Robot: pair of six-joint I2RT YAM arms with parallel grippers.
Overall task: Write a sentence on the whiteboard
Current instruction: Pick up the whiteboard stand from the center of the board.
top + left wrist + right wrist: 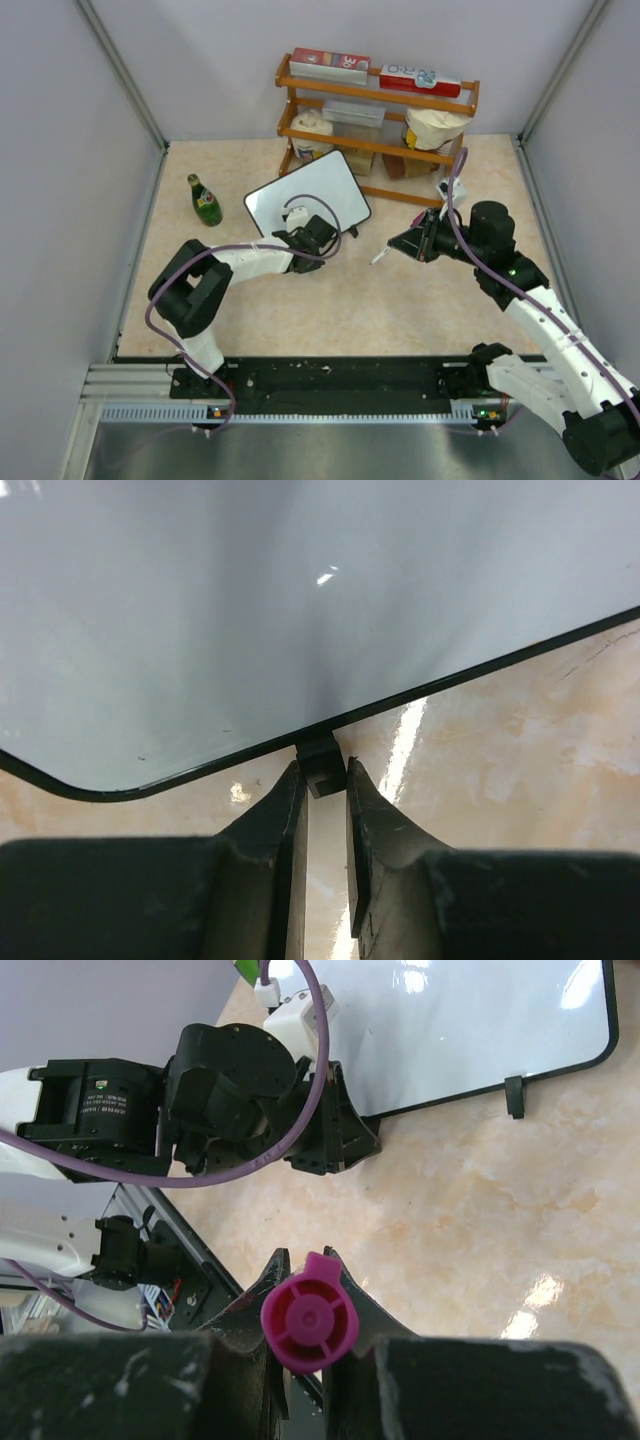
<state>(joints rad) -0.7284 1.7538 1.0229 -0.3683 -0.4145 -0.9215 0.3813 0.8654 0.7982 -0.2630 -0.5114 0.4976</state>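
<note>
Whiteboard: we've got the whiteboard [308,192] down on the desk [330,300], turned at a slant just in front of the wooden rack [375,110], with a thin black frame around a white face that's catching glare
Foot: one little black foot [320,750] juts off the board's near edge, dead centre in the left wrist view
Left gripper: the left gripper [322,768] is right up at that near edge, fingers drawn in narrow with the foot pinched between their tips, so we call it clamped on the whiteboard
Right gripper: the right gripper [303,1258] sits apart from the board, off its right-hand corner, closed around a marker [310,1320]
Marker: its round purple-pink end faces the right wrist camera; from above we see the pale tip aimed at the left arm's side, clear of the board, and we can't tell if it touches the desk
Bottle: a green bottle [205,200] stands upright left of the board, near but apart
Rack: boxes lie flat along the top shelf, tubs sit lower down
Cable: a purple cable [200,260] loops along the left arm
</note>
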